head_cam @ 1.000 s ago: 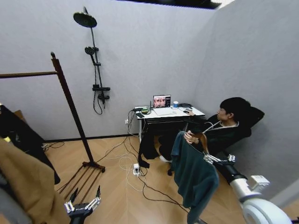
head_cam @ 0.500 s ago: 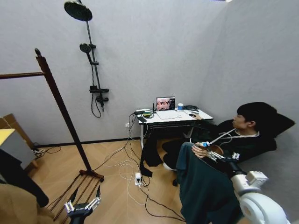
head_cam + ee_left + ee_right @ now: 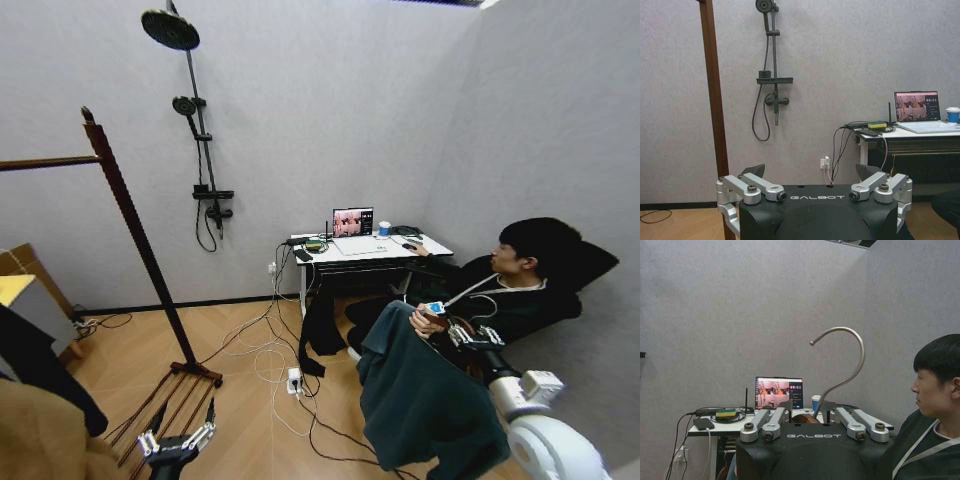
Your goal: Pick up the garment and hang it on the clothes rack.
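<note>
open floor [image 3: 250,400], cables [image 3: 262,352], desk [image 3: 365,246]

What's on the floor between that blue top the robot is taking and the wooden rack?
In the head view, between the garment and the clothes rack lies wooden floor strewn with cables and a white power strip.

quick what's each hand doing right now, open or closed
Left hand: open, holding nothing, low near the clothes rack.
Right hand: closing on the hanger of the garment.

one garment [image 3: 425,400], one clothes rack [image 3: 125,215], two hands
</note>
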Robot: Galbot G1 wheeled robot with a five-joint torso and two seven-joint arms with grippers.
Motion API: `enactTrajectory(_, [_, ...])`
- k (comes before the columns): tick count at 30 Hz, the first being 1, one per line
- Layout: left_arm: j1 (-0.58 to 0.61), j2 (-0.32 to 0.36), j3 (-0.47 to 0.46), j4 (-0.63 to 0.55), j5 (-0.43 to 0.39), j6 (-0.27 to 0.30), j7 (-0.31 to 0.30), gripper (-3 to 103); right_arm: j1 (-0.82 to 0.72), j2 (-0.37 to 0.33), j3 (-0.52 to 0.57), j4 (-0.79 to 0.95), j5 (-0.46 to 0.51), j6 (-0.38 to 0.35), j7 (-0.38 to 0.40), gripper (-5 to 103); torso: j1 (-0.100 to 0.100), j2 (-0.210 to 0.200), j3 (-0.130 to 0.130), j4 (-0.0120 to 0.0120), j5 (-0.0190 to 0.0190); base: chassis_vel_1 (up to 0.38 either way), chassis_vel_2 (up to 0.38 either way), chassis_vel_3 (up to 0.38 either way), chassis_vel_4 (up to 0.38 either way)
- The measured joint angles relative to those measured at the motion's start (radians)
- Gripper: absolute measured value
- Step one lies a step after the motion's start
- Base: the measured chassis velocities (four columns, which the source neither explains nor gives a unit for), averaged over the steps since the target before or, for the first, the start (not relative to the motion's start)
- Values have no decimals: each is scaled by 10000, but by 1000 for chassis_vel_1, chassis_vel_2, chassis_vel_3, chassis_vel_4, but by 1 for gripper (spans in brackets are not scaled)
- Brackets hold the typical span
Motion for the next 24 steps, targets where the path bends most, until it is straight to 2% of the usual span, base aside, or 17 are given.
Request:
enactTrajectory(2, [0,0,0,0,0,0,0,100,25,-1,6,-39,-19,54,55,24,-1,0,-1,-1,1,0,0,0,0])
enactTrajectory(8, [0,0,0,0,0,0,0,100,91,-10,5,-110,-75,117,108,12,-3,0,-1,0,0,0,0,0,0])
enactTrajectory(24, [0,0,0,0,0,0,0,100,228,-18,-26,44,20,162,378,10,-3,0,0,-3,3,0,0,0,0])
